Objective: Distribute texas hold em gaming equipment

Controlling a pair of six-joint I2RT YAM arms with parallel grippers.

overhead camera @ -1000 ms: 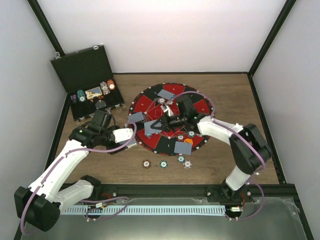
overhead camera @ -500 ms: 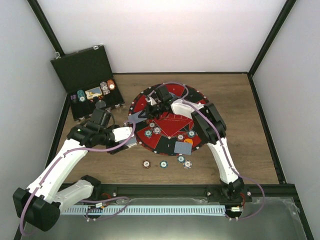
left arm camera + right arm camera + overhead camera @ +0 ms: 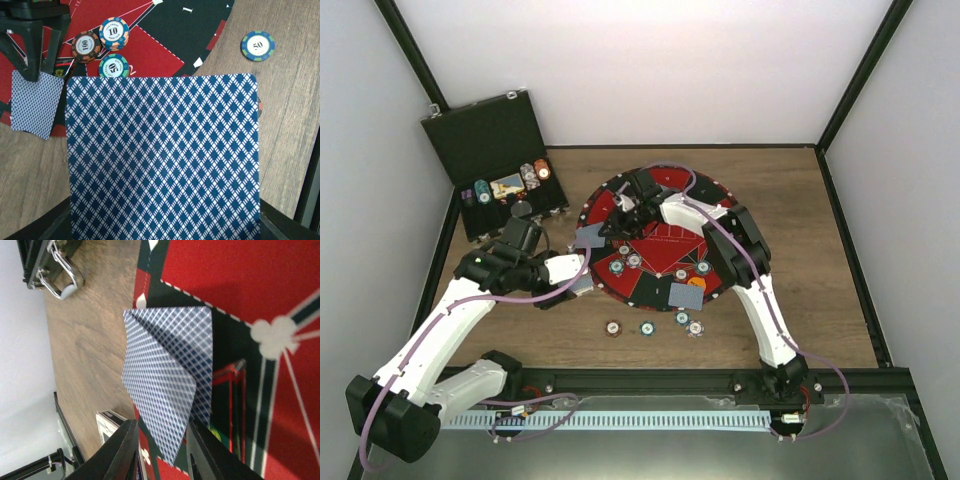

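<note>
My left gripper [image 3: 578,283] is shut on a deck of blue-backed playing cards [image 3: 162,160] that fills the left wrist view and hides the jaws. It hovers at the left front edge of the mat [image 3: 665,232]. My right gripper [image 3: 613,224] reaches across to the mat's left rim. Its fingers [image 3: 125,450] stand apart around the near corner of a card [image 3: 157,395]. That card lies askew on a second card [image 3: 187,332]. On the mat are the 10 chip [image 3: 114,31], the 100 chip [image 3: 86,46] and a teal 50 chip [image 3: 114,66]. A blue 50 chip [image 3: 257,45] rests on the wood.
The open black case [image 3: 490,140] with chips [image 3: 510,185] stands at the back left. Several chips [image 3: 647,327] lie in a row on the table in front of the mat. More cards [image 3: 688,295] and an orange disc [image 3: 697,283] sit on the mat's front. A metal latch [image 3: 62,282] of the case is close by.
My right arm swung from the mat's middle to its left rim with a card, and its jaws have parted. My left arm with the deck has barely moved.
</note>
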